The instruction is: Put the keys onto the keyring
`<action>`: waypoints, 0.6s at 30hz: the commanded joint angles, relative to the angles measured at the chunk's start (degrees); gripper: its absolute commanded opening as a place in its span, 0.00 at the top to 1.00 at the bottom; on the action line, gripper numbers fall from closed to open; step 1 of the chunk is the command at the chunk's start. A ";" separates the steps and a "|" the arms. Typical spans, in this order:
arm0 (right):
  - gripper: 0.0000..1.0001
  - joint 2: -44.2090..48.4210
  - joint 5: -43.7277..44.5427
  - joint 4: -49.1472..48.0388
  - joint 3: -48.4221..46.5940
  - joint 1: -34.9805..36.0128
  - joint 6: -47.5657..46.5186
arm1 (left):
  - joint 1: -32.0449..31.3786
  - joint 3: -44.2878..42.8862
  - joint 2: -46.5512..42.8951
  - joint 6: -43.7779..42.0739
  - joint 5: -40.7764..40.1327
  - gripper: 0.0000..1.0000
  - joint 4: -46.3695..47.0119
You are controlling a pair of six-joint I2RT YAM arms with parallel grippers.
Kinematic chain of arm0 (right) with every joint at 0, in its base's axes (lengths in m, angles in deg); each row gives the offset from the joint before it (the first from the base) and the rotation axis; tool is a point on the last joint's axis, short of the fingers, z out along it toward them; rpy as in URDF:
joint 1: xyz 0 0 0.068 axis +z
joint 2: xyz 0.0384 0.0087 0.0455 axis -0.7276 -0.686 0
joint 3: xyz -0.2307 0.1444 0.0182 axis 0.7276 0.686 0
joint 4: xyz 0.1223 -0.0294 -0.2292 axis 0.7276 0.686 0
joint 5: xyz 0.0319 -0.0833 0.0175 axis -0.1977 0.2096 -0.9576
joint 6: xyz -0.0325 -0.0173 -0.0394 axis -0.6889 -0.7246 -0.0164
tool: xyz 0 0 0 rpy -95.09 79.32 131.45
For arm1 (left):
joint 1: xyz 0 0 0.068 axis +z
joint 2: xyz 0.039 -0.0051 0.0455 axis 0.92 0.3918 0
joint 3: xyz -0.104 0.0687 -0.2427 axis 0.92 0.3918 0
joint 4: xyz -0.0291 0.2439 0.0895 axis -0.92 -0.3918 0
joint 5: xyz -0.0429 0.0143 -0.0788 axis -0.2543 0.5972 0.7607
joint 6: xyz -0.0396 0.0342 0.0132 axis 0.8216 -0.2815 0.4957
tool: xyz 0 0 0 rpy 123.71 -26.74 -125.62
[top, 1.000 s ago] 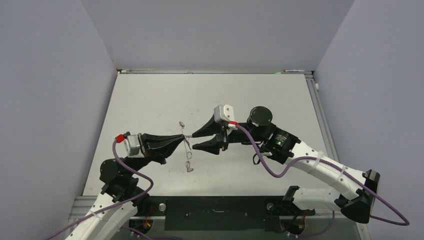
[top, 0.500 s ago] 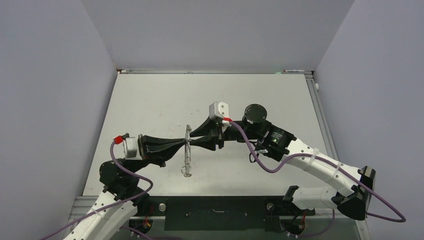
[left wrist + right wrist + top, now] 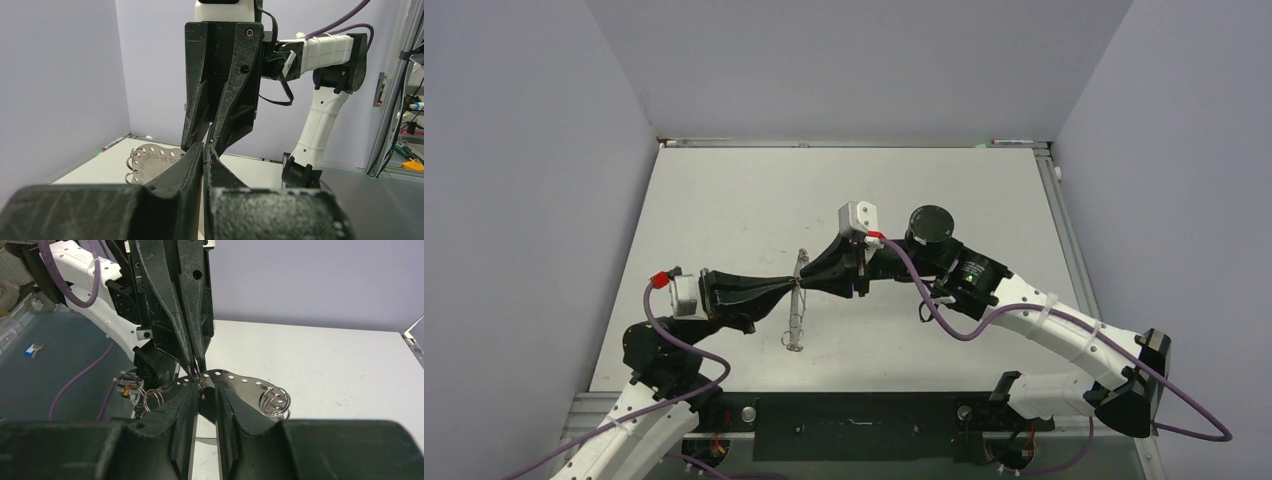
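Note:
The keyring [image 3: 797, 312] is a flat silver oval plate with numbered holes along its rim and small wire loops [image 3: 274, 402] strung through them. It hangs edge-on above the table. My left gripper [image 3: 790, 288] is shut on its rim from the left; the plate shows behind that gripper's fingers in the left wrist view [image 3: 150, 157]. My right gripper [image 3: 810, 281] meets it from the right, its fingers nearly together around the rim [image 3: 245, 385]. A dark shape sits between the right fingers; I cannot tell what it is. No black-headed key shows in any view.
The white table [image 3: 724, 200] is walled by grey panels on three sides, with a metal rail at the near edge. In the right wrist view a small blue-and-silver object [image 3: 32, 349] lies off the table beside the left arm's base.
My right gripper was open a second ago; it has moved left and partly closed at the keyring. The keyring has turned less edge-on and shifted slightly. The left gripper kept its hold.

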 commanded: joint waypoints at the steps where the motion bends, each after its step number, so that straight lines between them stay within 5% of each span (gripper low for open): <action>1: 0.80 -0.67 -1.66 -3.87 -2.64 0.79 0.98 | 0.26 -0.46 0.53 0.77 0.73 1.00 3.56; 18: 0.73 -1.05 -3.59 -4.92 -2.78 1.25 2.05 | 0.26 -0.46 0.61 0.33 0.13 1.00 2.91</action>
